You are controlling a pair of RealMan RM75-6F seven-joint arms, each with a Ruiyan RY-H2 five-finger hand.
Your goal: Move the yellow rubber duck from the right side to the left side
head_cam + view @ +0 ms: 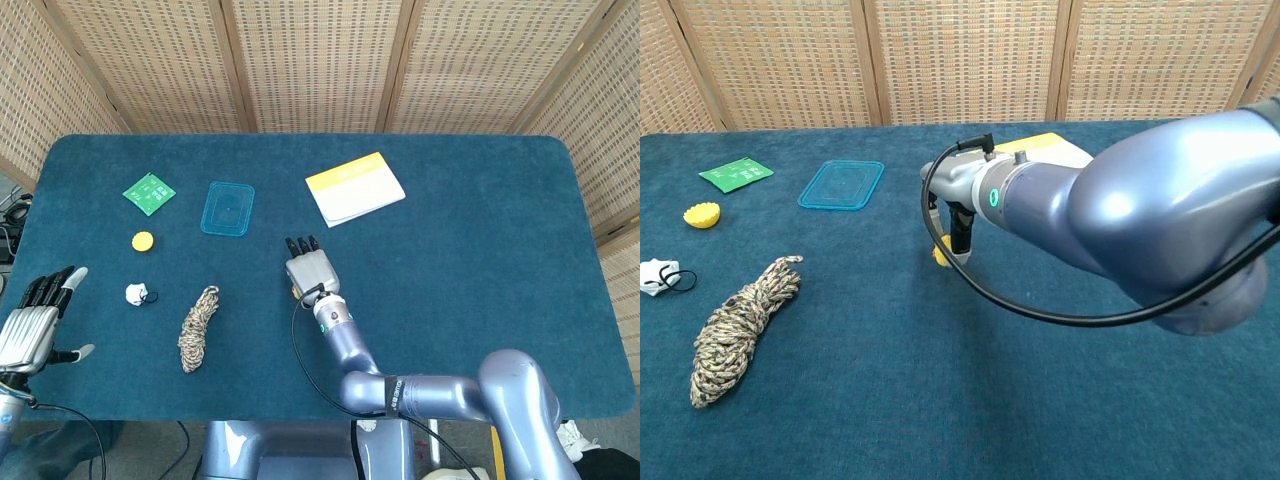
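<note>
Transport stage of the duck transfer. The right hand (309,268) hung over the middle of the worktop (480,300), just left of centre, with its fingers (962,228) curled down and clamped on the yellow rubber duck (939,255). In the chest view the duck showed as a small yellow patch below the hand, low over the blue cloth; whether it touched the cloth could not be told. In the head view only a sliver of yellow appeared at the hand's left edge, so the duck lay under and slightly left of the palm, pinched at the fingertips rather than cupped.

To finish the carry well, the operator would likely need to keep the pinch firm and the wrist level, since so small and rounded a toy could probably squirt from a fingertip hold. The path toward the worktop's left edge ran near the coiled rope (198,327), the clear blue lid (228,208), the yellow cap (143,240) and the small white object (138,294); a bare patch between these would suit the drop, with the duck lowered onto the cloth before the fingers part.

The left hand (33,322) waited off the near left corner, fingers apart and holding nothing. A yellow-edged booklet (355,188) lay toward the far edge.
</note>
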